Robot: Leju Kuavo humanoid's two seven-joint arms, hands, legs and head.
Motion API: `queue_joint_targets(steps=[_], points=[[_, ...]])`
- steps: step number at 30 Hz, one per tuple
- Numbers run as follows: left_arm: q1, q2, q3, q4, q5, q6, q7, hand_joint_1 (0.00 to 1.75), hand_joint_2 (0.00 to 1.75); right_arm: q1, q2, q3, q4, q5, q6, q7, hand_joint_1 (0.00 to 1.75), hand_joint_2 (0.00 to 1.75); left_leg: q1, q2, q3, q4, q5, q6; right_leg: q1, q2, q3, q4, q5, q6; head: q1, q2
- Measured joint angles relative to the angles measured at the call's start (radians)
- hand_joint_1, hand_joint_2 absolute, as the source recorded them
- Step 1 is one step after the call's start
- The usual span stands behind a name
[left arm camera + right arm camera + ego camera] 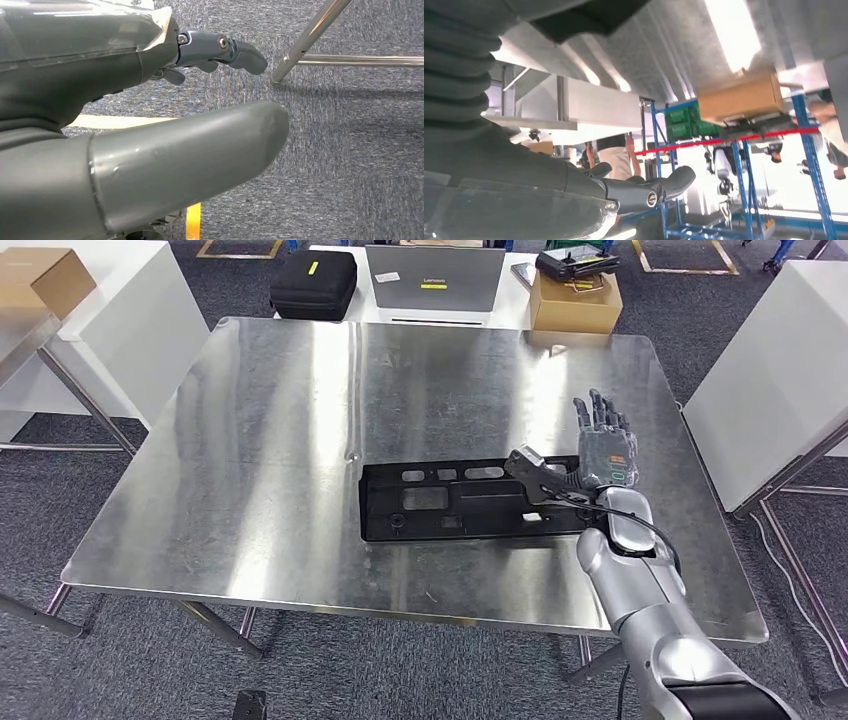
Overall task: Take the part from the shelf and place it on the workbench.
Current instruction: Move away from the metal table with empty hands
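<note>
A grey carpeted floor [130, 660] surrounds a bare steel workbench [250, 470], and in the head view the black part [450, 502], a long flat panel with cut-outs, lies flat on the bench top toward the near right. The right hand [603, 445] hangs over the part's right end with its fingers stretched out and spread, grasping nothing, while the silver forearm [640, 590] crosses the bench's near edge beneath it; whether the palm touches the part cannot be told. Beyond the bench's far edge, well apart from the part, stand a black case [314, 283], an open grey laptop [434, 278] and a cardboard box [575, 303] with a dark device on top. White panels [780, 380] on metal frames flank the bench on both sides, and another cardboard box [40, 278] sits at the far left. In the left wrist view, the left hand [150, 145] hangs over the carpet with its thick thumb and darker fingers [225, 50] loose and holding nothing, near a metal table leg [310, 35] and a yellow floor stripe [193, 220]. In the right wrist view, the right hand's fingers [664, 185] reach out free, with the steel surface [664, 50], blue shelving [814, 165] and a person [614, 155] standing far off.
</note>
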Motion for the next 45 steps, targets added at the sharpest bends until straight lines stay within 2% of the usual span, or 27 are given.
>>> queue_joint_targets(steps=[15, 20, 24, 28, 32, 37, 39, 42, 45], points=[[0.003, -0.001, 0.006, 0.0, 0.017, 0.005, -0.011, 0.0, 0.0, -0.016, -0.021, 0.014, 0.047, 0.032, -0.074, 0.064, 0.0, 1.75, 0.0, 0.0, -0.001, 0.0, 0.0, 0.0, 0.0, 0.0, -0.001, 0.0, 0.0, 0.0, 0.0, 0.0], [0.004, -0.001, 0.011, 0.0, 0.033, 0.009, -0.023, 0.0, 0.0, -0.011, -0.065, 0.016, 0.008, 0.061, -0.097, 0.128, 0.0, 1.75, 0.0, -0.002, -0.001, 0.0, 0.0, 0.0, 0.0, -0.002, -0.001, 0.0, 0.0, 0.0, 0.0, 0.0], [0.015, -0.001, 0.026, 0.0, 0.054, 0.009, -0.027, 0.0, 0.0, 0.006, -0.174, -0.021, -0.06, 0.062, -0.125, 0.166, 0.0, 0.0, -0.002, -0.007, -0.002, 0.001, 0.0, 0.0, 0.0, -0.008, -0.001, -0.001, 0.0, 0.001, 0.0, 0.0], [0.029, -0.002, 0.04, 0.0, 0.073, 0.01, -0.031, 0.0, 0.0, 0.13, -0.284, -0.126, -0.184, 0.037, -0.19, 0.147, 0.0, 0.0, -0.003, -0.012, -0.002, 0.001, -0.002, 0.004, -0.002, -0.013, 0.003, -0.001, -0.004, 0.006, 0.001, 0.0], [0.036, -0.002, 0.052, 0.0, 0.08, 0.011, -0.036, 0.0, 0.0, 0.245, -0.33, -0.22, -0.273, 0.046, -0.206, 0.123, 0.0, 0.0, -0.004, -0.008, -0.002, 0.001, -0.004, 0.006, -0.004, -0.01, 0.003, -0.001, -0.005, 0.007, 0.001, 0.0], [0.036, -0.004, 0.055, 0.0, 0.083, 0.011, -0.036, 0.0, 0.0, 0.285, -0.346, -0.267, -0.321, 0.062, -0.208, 0.128, 0.0, 0.0, -0.004, -0.008, 0.001, 0.001, -0.004, 0.006, -0.004, -0.009, 0.003, -0.001, -0.005, 0.007, 0.001, 0.0], [0.037, -0.005, 0.058, 0.0, 0.09, 0.011, -0.036, 0.0, 0.0, 0.329, -0.349, -0.291, -0.356, 0.059, -0.232, 0.139, 0.0, 0.0, -0.004, -0.01, 0.002, 0.001, -0.004, 0.006, -0.001, -0.012, 0.003, -0.001, -0.006, 0.008, 0.001, 0.0], [0.046, -0.008, 0.069, 0.0, 0.104, 0.011, -0.042, 0.0, 0.0, 0.473, -0.338, -0.358, -0.453, 0.046, -0.283, 0.138, 0.0, 0.0, -0.004, -0.019, 0.002, 0.001, -0.005, 0.007, 0.001, -0.018, 0.006, -0.001, -0.009, 0.011, 0.001, 0.0], [0.058, -0.009, 0.083, 0.0, 0.119, 0.011, -0.049, 0.0, 0.0, 0.624, -0.304, -0.444, -0.552, 0.001, -0.296, 0.097, 0.0, 0.0, -0.004, -0.02, 0.001, 0.001, -0.007, 0.008, 0.001, -0.019, 0.006, -0.001, -0.01, 0.013, 0.001, 0.0]])
